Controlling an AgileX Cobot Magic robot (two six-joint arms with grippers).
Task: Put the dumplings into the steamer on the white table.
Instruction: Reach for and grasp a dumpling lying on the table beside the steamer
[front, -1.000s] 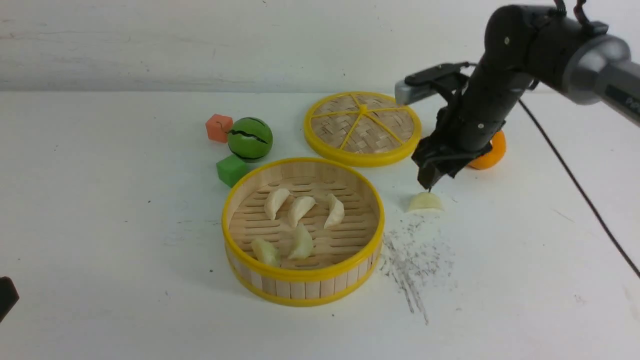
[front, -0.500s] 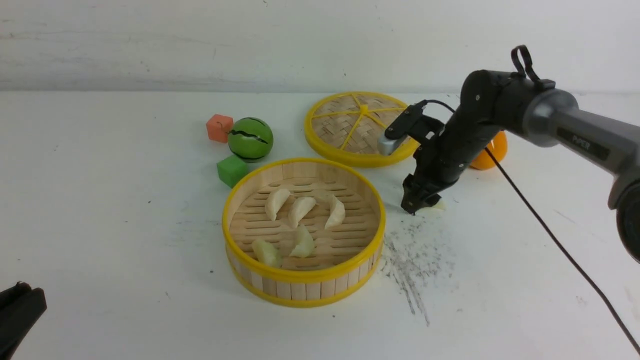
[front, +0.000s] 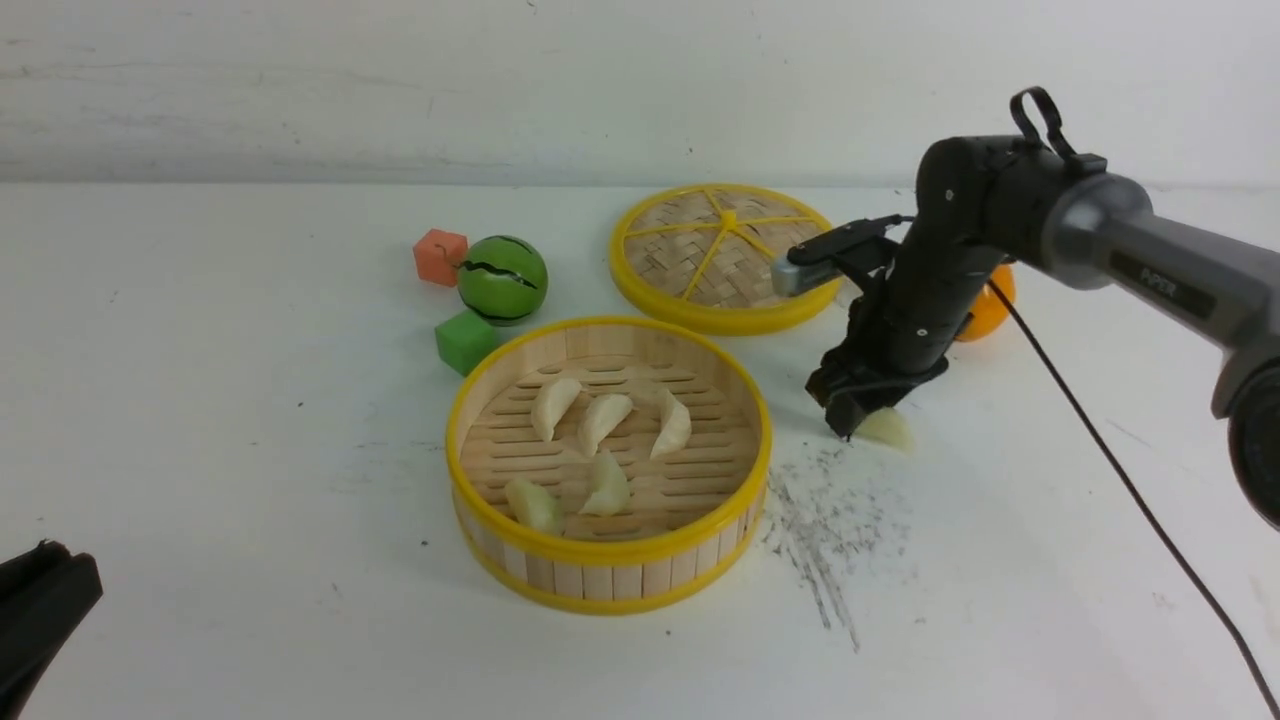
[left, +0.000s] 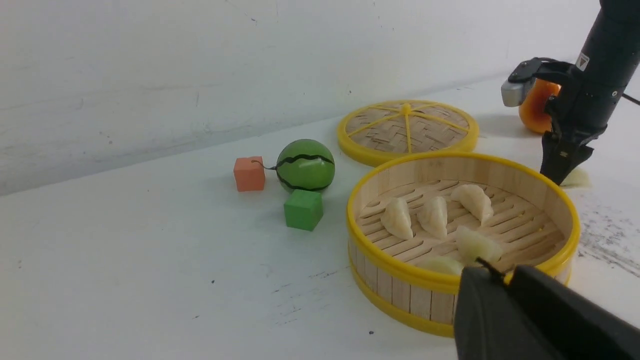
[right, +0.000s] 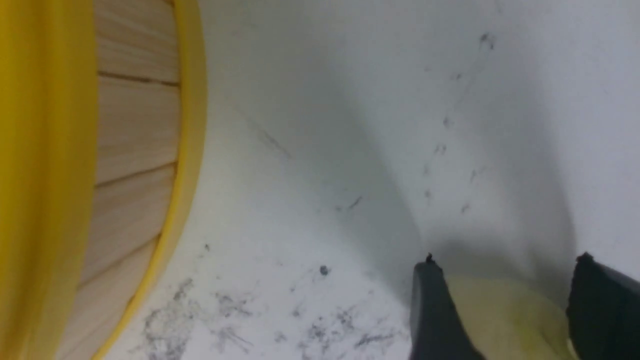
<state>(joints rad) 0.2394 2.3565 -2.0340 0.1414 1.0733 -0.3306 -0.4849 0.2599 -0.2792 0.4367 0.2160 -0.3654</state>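
The loose dumpling (front: 888, 428) is lying on the white table (front: 250, 400) right of centre in the front view, just right of the steamer (front: 610, 548), where five dumplings (front: 553, 405) are sitting on the slats. I am watching the right gripper (front: 845, 432) reaching down over it, jaws standing apart with the dumpling between them; I cannot tell whether they are pinching it. The left gripper (front: 40, 610) is resting at the lower left corner, jaws looking pressed together. The lid (front: 720, 255) is lying flat above the steamer in the frame.
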